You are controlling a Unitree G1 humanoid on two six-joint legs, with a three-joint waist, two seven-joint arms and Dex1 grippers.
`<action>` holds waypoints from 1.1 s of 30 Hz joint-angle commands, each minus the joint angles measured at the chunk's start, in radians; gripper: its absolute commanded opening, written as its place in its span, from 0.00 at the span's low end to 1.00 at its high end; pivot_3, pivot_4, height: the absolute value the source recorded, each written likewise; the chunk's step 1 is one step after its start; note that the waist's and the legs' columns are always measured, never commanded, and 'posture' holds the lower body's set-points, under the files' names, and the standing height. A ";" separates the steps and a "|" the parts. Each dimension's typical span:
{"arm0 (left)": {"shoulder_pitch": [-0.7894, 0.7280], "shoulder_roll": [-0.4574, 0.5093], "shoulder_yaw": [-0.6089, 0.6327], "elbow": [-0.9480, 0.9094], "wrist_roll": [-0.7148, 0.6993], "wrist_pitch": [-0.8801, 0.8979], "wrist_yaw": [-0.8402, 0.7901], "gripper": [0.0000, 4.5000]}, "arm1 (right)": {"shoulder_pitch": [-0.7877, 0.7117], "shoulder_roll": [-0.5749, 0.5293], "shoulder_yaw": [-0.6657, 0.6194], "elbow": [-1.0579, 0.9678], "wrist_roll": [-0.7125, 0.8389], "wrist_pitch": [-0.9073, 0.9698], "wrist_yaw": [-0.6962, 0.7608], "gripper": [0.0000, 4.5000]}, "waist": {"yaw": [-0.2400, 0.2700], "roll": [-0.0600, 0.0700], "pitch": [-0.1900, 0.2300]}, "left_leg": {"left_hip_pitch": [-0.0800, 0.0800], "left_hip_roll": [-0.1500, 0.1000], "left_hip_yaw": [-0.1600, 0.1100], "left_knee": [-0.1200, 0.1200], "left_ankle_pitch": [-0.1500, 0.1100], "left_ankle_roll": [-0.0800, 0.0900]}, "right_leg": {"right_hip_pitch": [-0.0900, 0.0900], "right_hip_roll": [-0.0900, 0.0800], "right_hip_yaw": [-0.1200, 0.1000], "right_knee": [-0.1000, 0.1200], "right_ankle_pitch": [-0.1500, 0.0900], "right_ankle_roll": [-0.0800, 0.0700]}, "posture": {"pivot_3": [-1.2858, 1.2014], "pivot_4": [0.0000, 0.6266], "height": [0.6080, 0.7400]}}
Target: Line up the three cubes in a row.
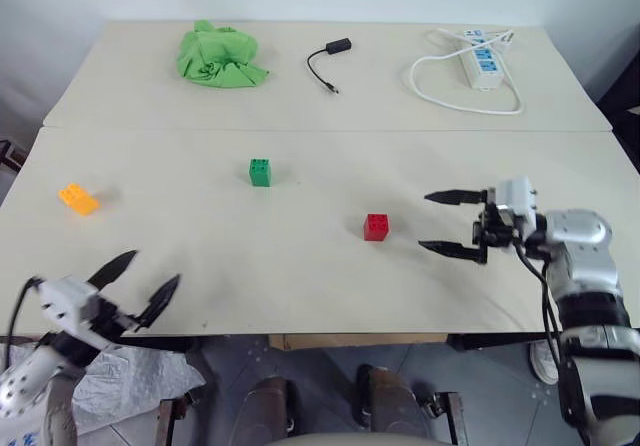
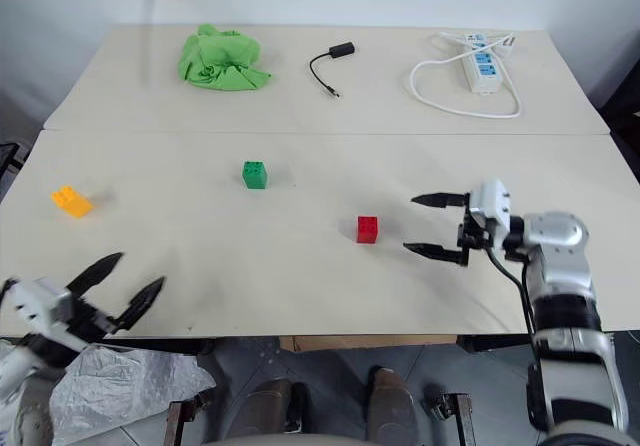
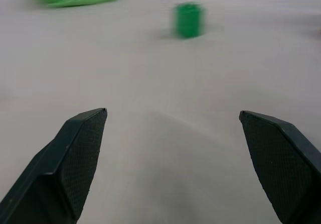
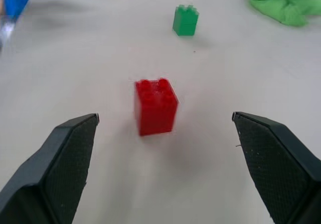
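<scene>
Three cubes are seen standing apart on the near half of the worktop [image 1: 300,286]: the red cube [image 1: 376,227] nearest the right tool [image 1: 452,223], the green cube [image 1: 260,172] farther back and to its left, and the orange-yellow cube [image 1: 78,199] well off toward the left edge. A rough slanting line could perhaps be read through the red and green cubes, but the orange-yellow one lies clearly off it and the gaps are uneven, so the row is judged not yet made; at least one cube remains to be carried. No cube is held. The right tool is seen with its fingers spread wide, level and pointing at the red cube, just beside it but not touching. The left tool [image 1: 140,284] is likewise spread wide and empty, low at the near left edge of the worktop, short of the orange-yellow cube; its wrist view is blurred, so its exact height over the surface cannot be judged. Plenty of bare surface is left between and around the cubes. Clutter is kept to the far half, beyond the seam: a green cloth [image 1: 220,56], a black cable [image 1: 328,61] and a white power strip [image 1: 480,61] with its cord.
</scene>
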 commanded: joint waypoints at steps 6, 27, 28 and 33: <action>0.019 -0.076 0.145 0.081 -0.049 -0.067 0.130 1.00 | 0.192 0.071 -0.056 -0.294 0.139 0.152 -0.162 0.99 | -0.003 0.000 0.000 | 0.001 0.002 0.001 0.000 -0.001 -0.001 | 0.000 0.000 0.001 0.001 0.000 0.000 | 0.52 0.24 1.00; -0.671 -0.144 -0.514 -0.079 0.245 0.607 0.604 1.00 | 0.248 0.061 -0.114 -0.369 0.137 0.123 -0.261 0.99 | 0.044 -0.002 -0.001 | 0.000 -0.003 0.006 0.001 0.001 0.000 | -0.001 0.003 0.001 0.000 0.003 -0.002 | 0.52 0.24 1.00; -0.699 -0.172 -0.519 -0.048 0.261 0.592 0.627 1.00 | 0.257 0.067 -0.111 -0.385 0.139 0.126 -0.271 0.99 | 0.046 -0.002 -0.001 | 0.000 -0.003 0.007 0.001 0.001 0.000 | -0.001 0.003 0.001 0.000 0.004 -0.002 | 0.52 0.24 1.00; -0.817 -0.264 -0.557 0.106 0.313 0.538 0.655 1.00 | 0.288 0.090 -0.094 -0.440 0.137 0.131 -0.305 0.99 | 0.047 -0.002 -0.001 | 0.000 -0.004 0.011 0.001 0.001 0.000 | -0.001 0.003 0.001 0.000 0.004 -0.002 | 0.52 0.24 1.00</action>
